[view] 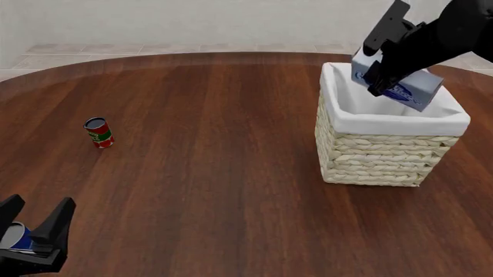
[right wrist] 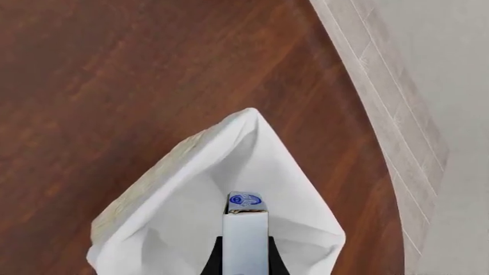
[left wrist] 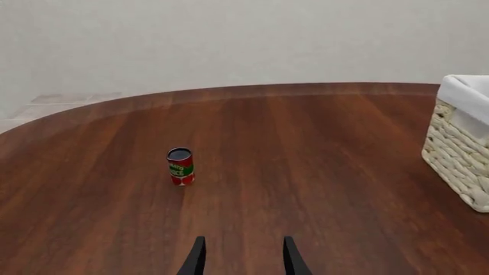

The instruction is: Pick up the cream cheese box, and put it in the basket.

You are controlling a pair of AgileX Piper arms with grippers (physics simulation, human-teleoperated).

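The cream cheese box (view: 412,88), a silver-grey carton with a blue oval logo, is tilted in the mouth of the wicker basket (view: 381,158), above its white liner. My right gripper (view: 383,70) is shut on the box and holds it over the basket. In the right wrist view the box (right wrist: 245,236) sits between the fingers with the basket's white liner (right wrist: 290,189) below it. My left gripper (view: 34,222) is open and empty at the near left of the table; its fingertips (left wrist: 196,259) show in the left wrist view.
A small red-and-green can (view: 99,133) stands upright on the left of the round wooden table (view: 208,173); it also shows in the left wrist view (left wrist: 181,167). The basket's corner (left wrist: 462,154) shows in that view. Pale tiled floor lies beyond the table's far edge.
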